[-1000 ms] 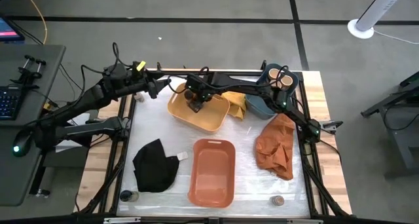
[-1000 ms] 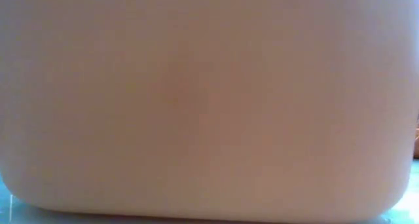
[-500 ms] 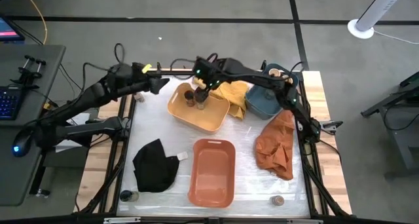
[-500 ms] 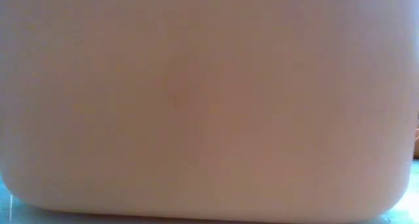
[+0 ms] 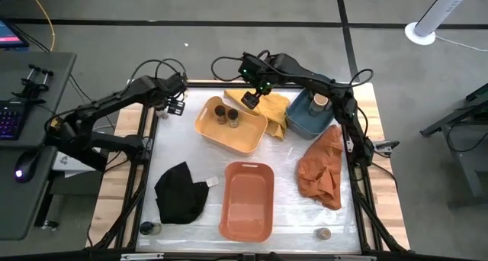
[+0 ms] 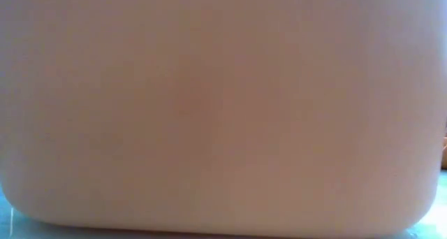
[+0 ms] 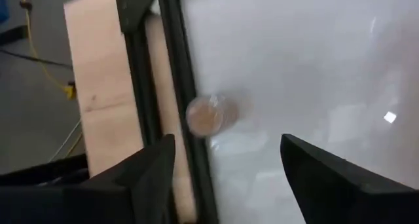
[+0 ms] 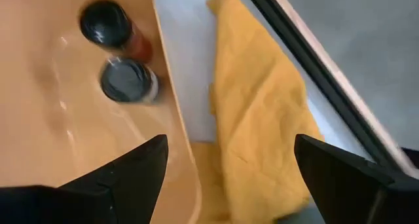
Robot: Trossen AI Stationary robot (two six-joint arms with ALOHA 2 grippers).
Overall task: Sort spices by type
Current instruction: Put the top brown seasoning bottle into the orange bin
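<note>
The right gripper (image 5: 252, 98) hangs over the far side of the worktop (image 5: 183, 150), its fingers (image 8: 131, 178) spread apart and holding nothing. Just ahead of them lies the yellow cloth (image 8: 258, 112), and off to one side of them stands the yellow tub (image 5: 229, 127) with two dark-topped jars (image 8: 121, 54) upright inside it, side by side and touching: one with a reddish body (image 8: 108, 24), the other greyish (image 8: 127, 81). Neither jar touches the fingers. The left gripper (image 5: 177, 104) sits at the far left corner of the worktop, beside the frame rail, and its fingers (image 7: 144, 178) also stand parted with nothing between them; a tan-topped jar (image 7: 206, 116) stands on the white surface just beyond their tips, close against the dark rail (image 7: 177, 73), apart from both fingers. Further from either gripper, the blue tub (image 5: 309, 116) holds another tan-topped jar (image 5: 320, 101) beside the right arm. At the near edge of the worktop, well apart from both sets of fingers, a dark jar (image 5: 147, 229) stands at the left corner below the black cloth (image 5: 181, 193), and a small pale-topped jar (image 5: 323, 233) stands toward the right, below the orange cloth (image 5: 322, 171). The orange tub (image 5: 247, 200) lies between them; its wall (image 6: 223, 113) fills the whole low view.
</note>
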